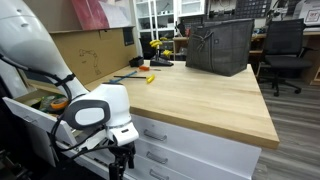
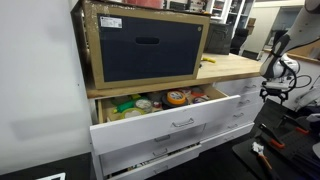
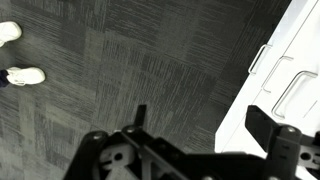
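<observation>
My gripper point(image 3: 200, 122) points down at the grey carpet floor point(image 3: 120, 70), open, with nothing between its fingers point(image 3: 262, 125). It hangs beside the front of a white drawer cabinet point(image 3: 290, 80), low against the drawer fronts point(image 1: 190, 150). In both exterior views the white arm point(image 1: 95, 110) point(image 2: 276, 68) stands off the corner of the wooden-topped cabinet point(image 1: 190, 95). The top drawer point(image 2: 160, 112) is pulled out and holds several rolls of tape. The gripper point(image 1: 120, 160) holds nothing.
A black mesh basket point(image 1: 220, 45) and a yellow tool point(image 1: 150, 78) lie on the wooden top. A large box with a dark front point(image 2: 145, 45) stands above the open drawer. White shoes point(image 3: 22, 75) are on the floor. An office chair point(image 1: 285, 50) stands behind.
</observation>
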`<action>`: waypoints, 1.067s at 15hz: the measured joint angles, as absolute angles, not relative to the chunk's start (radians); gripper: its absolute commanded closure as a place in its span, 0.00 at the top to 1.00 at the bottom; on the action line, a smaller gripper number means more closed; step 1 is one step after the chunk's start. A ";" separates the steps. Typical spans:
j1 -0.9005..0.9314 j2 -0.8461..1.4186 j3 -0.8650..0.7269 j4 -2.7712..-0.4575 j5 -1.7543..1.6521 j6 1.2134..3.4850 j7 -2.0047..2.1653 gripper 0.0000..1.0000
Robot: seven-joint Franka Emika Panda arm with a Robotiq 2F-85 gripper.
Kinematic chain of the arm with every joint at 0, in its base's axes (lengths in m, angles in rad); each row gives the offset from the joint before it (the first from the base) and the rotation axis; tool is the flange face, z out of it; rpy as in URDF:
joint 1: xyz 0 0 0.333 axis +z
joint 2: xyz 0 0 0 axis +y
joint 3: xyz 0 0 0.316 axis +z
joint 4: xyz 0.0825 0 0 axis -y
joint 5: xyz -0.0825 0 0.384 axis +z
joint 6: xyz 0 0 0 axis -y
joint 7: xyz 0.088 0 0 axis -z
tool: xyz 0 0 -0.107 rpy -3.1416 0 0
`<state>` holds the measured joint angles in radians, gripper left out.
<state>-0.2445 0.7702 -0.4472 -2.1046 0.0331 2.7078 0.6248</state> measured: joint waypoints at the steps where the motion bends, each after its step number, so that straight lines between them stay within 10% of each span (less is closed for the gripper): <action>1: -0.240 0.797 -0.448 -2.087 0.033 2.734 0.629 1.00; 16: -0.189 1.049 -0.455 -1.844 0.160 2.830 0.631 1.00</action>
<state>-0.1890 1.0490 -0.4554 -1.8444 0.1596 2.8299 0.6310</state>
